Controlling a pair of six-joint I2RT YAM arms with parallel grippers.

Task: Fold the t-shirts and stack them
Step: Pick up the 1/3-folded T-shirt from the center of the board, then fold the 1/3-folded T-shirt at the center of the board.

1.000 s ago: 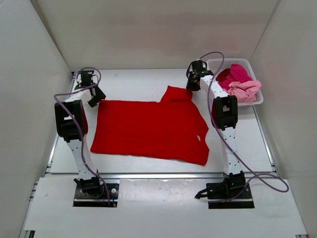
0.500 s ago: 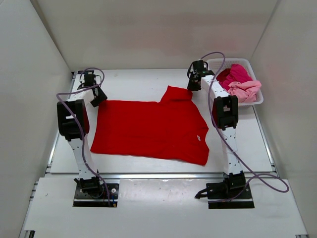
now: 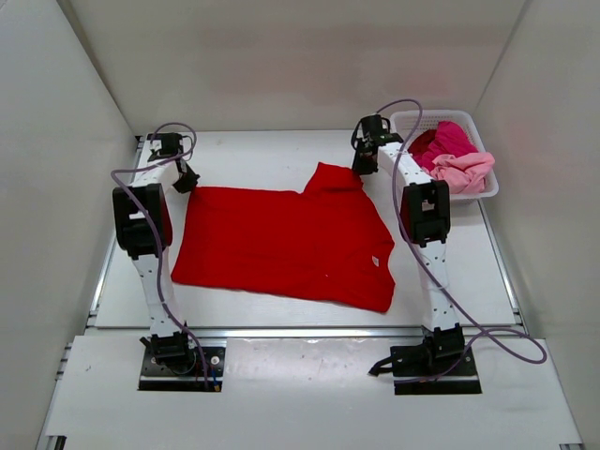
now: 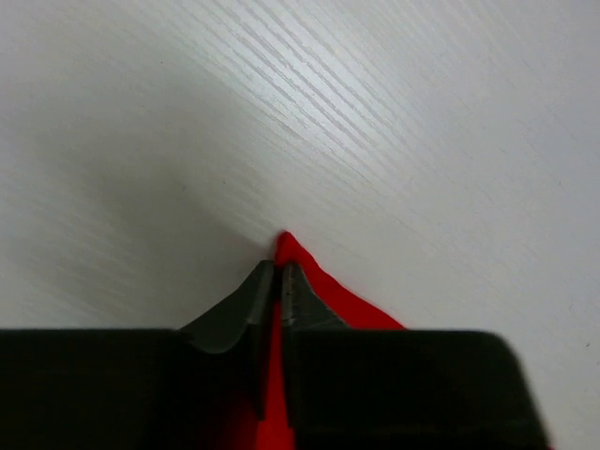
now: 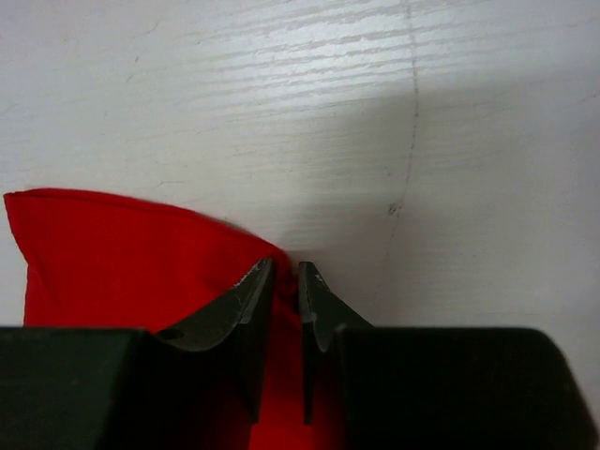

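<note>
L tool [image 4: 277,270] tight, R tool [image 5: 285,268] still closing on far corners of red tee [image 3: 281,239]

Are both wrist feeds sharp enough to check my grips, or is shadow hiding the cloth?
Left wrist: sharp; soft shadow on the table left of the left hand, red shirt corner plain inside it. Right wrist: sharp; broad shadow on the right, cloth edge clear at the right hand. Top view: even light.

White wood-grain table [image 3: 262,155], plain white walls [image 3: 281,66]

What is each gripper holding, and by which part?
The red t-shirt: left gripper pinches a far corner, right gripper is still closing on the far sleeve's edge.
</note>
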